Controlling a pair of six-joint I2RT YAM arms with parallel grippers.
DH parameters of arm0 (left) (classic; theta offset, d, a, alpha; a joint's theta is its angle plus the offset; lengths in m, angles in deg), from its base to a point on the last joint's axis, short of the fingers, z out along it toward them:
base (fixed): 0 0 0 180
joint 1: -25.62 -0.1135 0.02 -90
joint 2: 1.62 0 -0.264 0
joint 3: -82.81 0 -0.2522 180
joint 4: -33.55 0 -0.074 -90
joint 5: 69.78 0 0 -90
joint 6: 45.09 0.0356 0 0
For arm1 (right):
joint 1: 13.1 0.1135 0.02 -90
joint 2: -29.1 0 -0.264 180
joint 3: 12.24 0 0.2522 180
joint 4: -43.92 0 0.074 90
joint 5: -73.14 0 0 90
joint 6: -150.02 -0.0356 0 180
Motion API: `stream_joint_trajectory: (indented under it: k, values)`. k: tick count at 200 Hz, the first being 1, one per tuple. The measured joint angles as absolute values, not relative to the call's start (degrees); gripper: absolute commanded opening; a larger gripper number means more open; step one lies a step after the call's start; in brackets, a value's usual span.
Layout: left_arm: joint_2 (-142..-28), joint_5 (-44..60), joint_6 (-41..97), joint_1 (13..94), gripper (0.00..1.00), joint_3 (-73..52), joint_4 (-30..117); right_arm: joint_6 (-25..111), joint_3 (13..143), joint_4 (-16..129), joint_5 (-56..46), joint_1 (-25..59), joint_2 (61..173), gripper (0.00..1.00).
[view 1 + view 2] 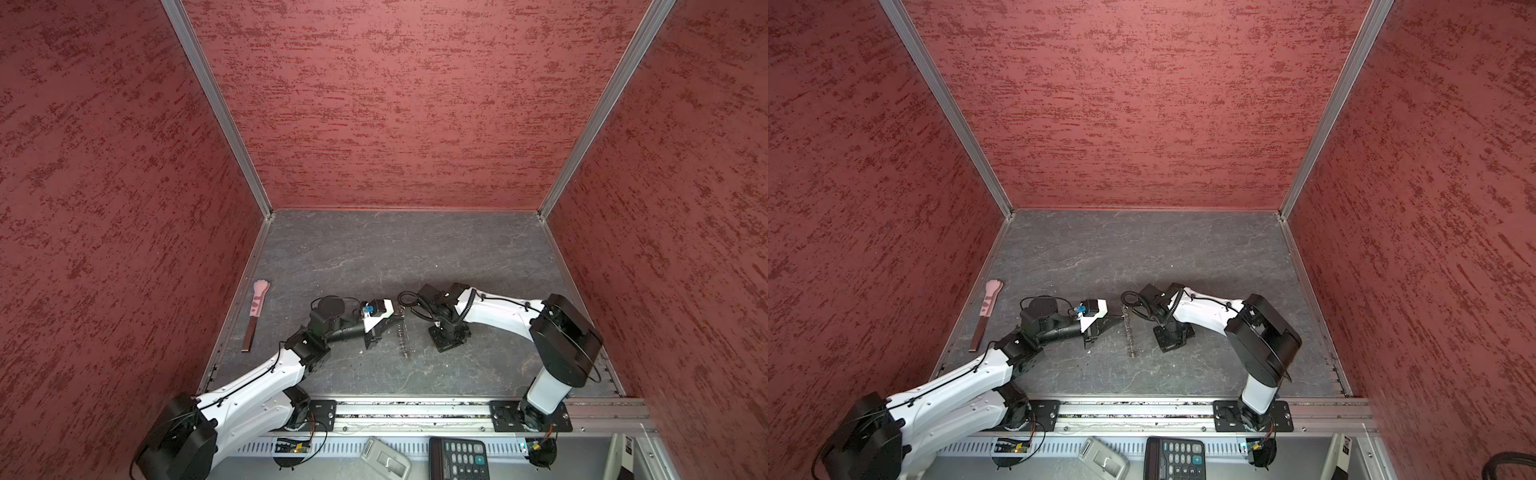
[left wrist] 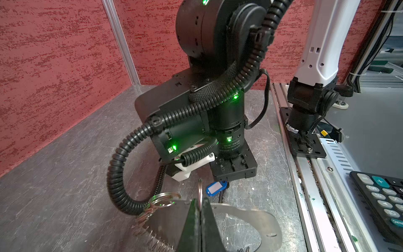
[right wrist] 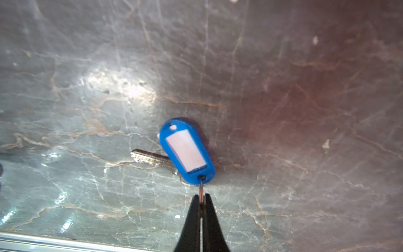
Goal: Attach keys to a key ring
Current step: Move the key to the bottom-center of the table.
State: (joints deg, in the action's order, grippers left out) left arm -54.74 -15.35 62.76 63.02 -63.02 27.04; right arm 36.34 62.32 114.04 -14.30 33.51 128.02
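Observation:
The keys [image 3: 187, 150] are a blue tag with a pale label, lying on the grey table over a silver key [image 3: 150, 158]. My right gripper [image 3: 201, 199] is shut on the tag's small ring, pointing down at the table. In the left wrist view the tag [image 2: 217, 188] sits under the right wrist. The key ring [image 2: 250, 216] is a flat hoop with silver rings [image 1: 404, 334] [image 1: 1130, 334] strung along one side. My left gripper [image 2: 200, 206] is shut on a thin upright ring of it, well above the table. The top views hide the tag.
A pink paw-tipped stick [image 1: 257, 311] lies by the left wall. A calculator [image 1: 459, 457] and a grey device [image 1: 384, 459] sit beyond the front aluminium rail [image 1: 415, 409]. Red walls close in three sides. The right arm's black cable loop [image 2: 117, 174] hangs close to the hoop.

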Motion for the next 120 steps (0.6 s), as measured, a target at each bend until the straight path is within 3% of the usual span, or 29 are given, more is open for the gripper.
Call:
stream_joint_trajectory:
  k: [65,120]
  values:
    - [-54.9,-15.2,62.8,63.0,0.00,-63.0,27.0,36.4,60.7,110.7,-14.3,33.3,123.7,0.33]
    - [-54.9,-15.0,62.8,63.0,0.00,-63.0,27.1,33.9,49.9,103.5,-15.5,33.3,109.3,0.30]
